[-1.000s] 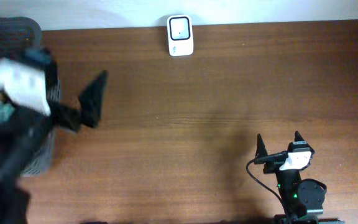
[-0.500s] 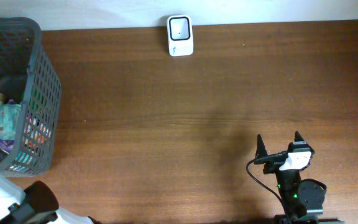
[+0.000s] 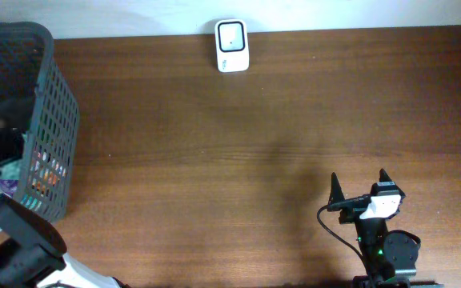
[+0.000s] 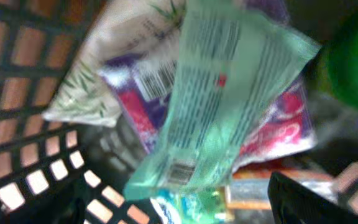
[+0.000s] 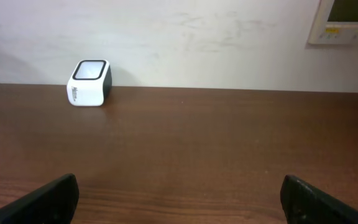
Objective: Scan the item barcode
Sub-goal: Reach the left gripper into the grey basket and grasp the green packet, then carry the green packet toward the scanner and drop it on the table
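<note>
While the left gripper (image 4: 176, 208) hangs, seemingly released, inside the basket (image 3: 54, 128), a green packet (image 4: 222, 106) lies just ahead.

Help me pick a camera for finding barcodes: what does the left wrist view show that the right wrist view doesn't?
Left wrist only: inside the basket, a green packet lying over a purple packet, printed barcodes visible on both. Right wrist only: the white scanner on the table by the wall. Shared: no objects, just dark fingers low in frame.
</note>
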You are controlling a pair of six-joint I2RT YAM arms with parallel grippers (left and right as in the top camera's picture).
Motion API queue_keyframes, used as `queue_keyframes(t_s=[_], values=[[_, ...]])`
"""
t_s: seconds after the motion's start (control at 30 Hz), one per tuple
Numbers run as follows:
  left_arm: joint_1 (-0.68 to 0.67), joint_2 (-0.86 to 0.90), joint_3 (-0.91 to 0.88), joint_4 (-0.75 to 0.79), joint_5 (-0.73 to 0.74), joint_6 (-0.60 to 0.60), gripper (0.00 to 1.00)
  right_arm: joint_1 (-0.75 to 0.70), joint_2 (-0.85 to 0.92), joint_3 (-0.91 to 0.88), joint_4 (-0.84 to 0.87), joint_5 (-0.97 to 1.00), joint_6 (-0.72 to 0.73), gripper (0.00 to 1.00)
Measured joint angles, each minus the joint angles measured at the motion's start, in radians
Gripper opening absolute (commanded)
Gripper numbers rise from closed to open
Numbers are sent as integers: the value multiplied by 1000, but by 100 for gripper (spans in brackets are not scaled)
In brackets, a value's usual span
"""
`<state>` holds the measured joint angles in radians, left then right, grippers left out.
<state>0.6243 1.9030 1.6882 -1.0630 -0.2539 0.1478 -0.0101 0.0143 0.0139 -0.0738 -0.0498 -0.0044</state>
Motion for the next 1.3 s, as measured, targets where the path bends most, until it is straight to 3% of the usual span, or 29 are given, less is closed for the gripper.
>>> queue_keyframes(t_s=[0.13, 0.17, 0.27, 0.3, 0.4, 0.43, 0.53, 0.67, 0.7, 0.73, 0.77, 0.97, 1.07, 1.2, 1.3], values=[[0, 0, -31, 111, -9, 24, 84, 0, 0, 0, 0, 0, 0, 99], [0, 0, -34, 131, -9, 27, 78, 0, 0, 0, 0, 0, -1, 99], [0, 0, -72, 169, 0, 32, 76, 0, 0, 0, 0, 0, 0, 99], [0, 0, -87, 172, 15, 32, 72, 0, 0, 0, 0, 0, -1, 99], [0, 0, -101, 176, 62, 34, 50, 0, 0, 0, 0, 0, 0, 99], [0, 0, -101, 175, 66, 39, 50, 0, 0, 0, 0, 0, 0, 99], [0, 0, -101, 171, 75, 37, 63, 0, 0, 0, 0, 0, 0, 99], [0, 0, -118, 171, 82, 39, 62, 0, 0, 0, 0, 0, 0, 99], [0, 0, -125, 171, 82, 39, 47, 0, 0, 0, 0, 0, 0, 99], [0, 0, -132, 171, 82, 39, 12, 0, 0, 0, 0, 0, 0, 99], [0, 0, -138, 170, 81, 39, 0, 0, 0, 0, 0, 0, 0, 99], [0, 0, -123, 126, 82, 34, 0, 0, 0, 0, 0, 0, 0, 99], [0, -35, -6, 89, 112, -47, 0, 0, 0, 0, 0, 0, 0, 99], [0, -236, 163, 141, 276, -203, 0, 0, 0, 0, 0, 0, 0, 99], [-1, -430, 212, 227, 539, -393, 0, 0, 0, 0, 0, 0, 0, 99]])
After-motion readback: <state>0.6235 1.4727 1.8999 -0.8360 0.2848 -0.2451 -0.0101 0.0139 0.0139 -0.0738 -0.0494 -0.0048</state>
